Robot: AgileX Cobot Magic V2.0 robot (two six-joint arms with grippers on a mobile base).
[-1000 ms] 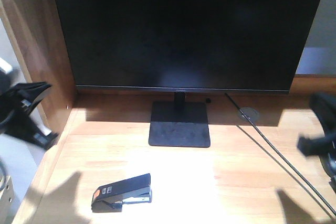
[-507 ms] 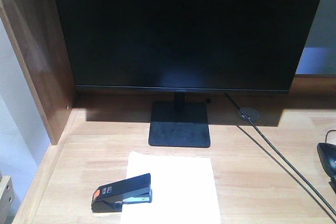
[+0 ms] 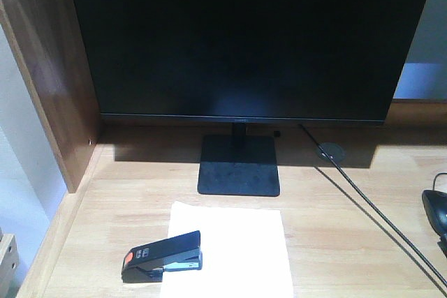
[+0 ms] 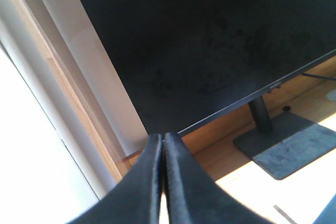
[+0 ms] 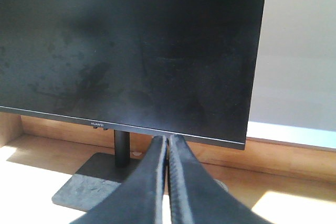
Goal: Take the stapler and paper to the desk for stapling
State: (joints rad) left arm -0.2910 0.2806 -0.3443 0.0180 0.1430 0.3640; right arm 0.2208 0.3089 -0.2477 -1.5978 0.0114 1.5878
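The black stapler (image 3: 162, 256) with its orange end patch lies on the desk (image 3: 342, 235) near the front left, its right end resting on the left edge of the white paper (image 3: 234, 249). The paper lies flat in front of the monitor stand. Neither gripper appears in the front view. In the left wrist view my left gripper (image 4: 163, 139) is shut with nothing between its fingers, held above the desk's left end. The right wrist view shows my right gripper (image 5: 168, 140) also shut and empty, pointing at the monitor. Part of the stapler shows at the bottom right of the left wrist view.
A large black monitor (image 3: 244, 40) on a square base (image 3: 239, 172) fills the back of the desk. A raised wooden side panel (image 3: 49, 82) closes the left end. A thin black cable (image 3: 370, 204) runs diagonally at right, past a dark rounded object (image 3: 436, 213) at the edge.
Earlier both arms showed at the left and right edges of the front view and glare hid the paper. They have since left that view, and the paper shows plainly.
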